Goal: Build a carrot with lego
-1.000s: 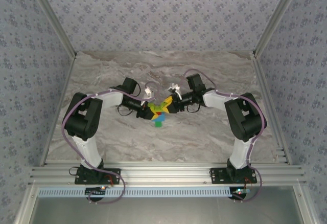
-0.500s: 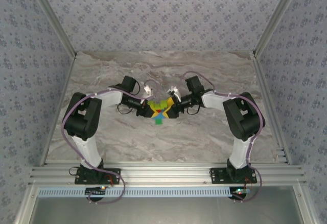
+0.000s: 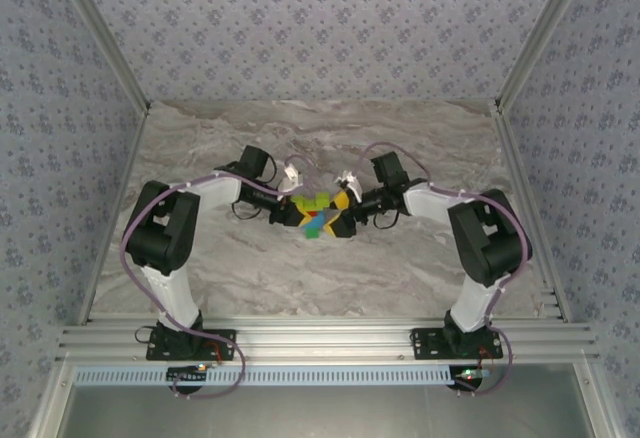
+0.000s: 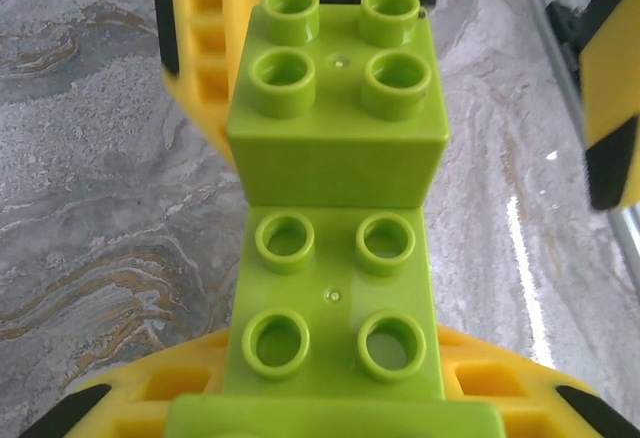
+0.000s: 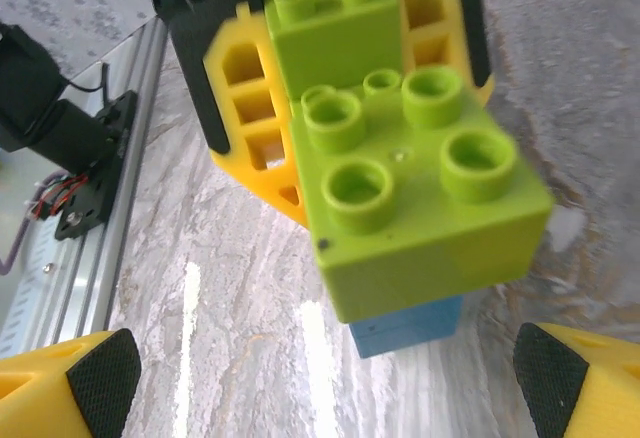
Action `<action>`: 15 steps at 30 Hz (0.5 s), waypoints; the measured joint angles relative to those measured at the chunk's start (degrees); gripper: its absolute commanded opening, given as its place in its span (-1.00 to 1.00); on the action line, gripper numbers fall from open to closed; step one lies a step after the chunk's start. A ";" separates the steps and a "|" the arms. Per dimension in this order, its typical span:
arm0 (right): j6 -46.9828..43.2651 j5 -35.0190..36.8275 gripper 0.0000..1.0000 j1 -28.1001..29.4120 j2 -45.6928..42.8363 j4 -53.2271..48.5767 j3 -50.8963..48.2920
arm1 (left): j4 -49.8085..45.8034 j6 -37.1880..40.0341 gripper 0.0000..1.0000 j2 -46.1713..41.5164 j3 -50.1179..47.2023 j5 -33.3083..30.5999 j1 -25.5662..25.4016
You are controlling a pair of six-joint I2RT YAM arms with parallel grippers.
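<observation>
Lime-green, round-studded glossy plastic carrot (image 5: 420, 208)

1. The left arm (image 3: 165, 238) bends inward, its forearm reaching right toward the middle.
2. The left gripper (image 3: 293, 214) is clamped on the carrot (image 3: 314, 214).
3. The right arm (image 3: 487, 243) mirrors it, reaching left.
4. The right gripper (image 3: 338, 213) has its jaws spread wide, its fingertips (image 5: 100, 378) clear of the carrot.

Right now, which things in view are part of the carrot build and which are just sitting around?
Job: carrot of lime and blue bricks; left gripper, shut on it; right gripper, open, fingers either side of it.
Just there: marble table; aluminium rail at the near edge; patterned walls.
</observation>
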 measured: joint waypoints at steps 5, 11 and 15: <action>4.39 7.28 1.00 -3.72 -11.93 4.20 -5.16 | 5.05 -0.98 -0.54 -3.32 -3.30 -5.51 -3.26; 8.68 16.11 1.00 -5.73 -22.62 8.09 -8.74 | 13.53 -2.93 -0.37 -7.26 -8.76 -10.73 -5.01; 10.19 19.19 1.00 -5.90 -25.92 8.81 -11.28 | 17.33 -3.41 -0.23 -9.42 -11.34 -14.08 -5.79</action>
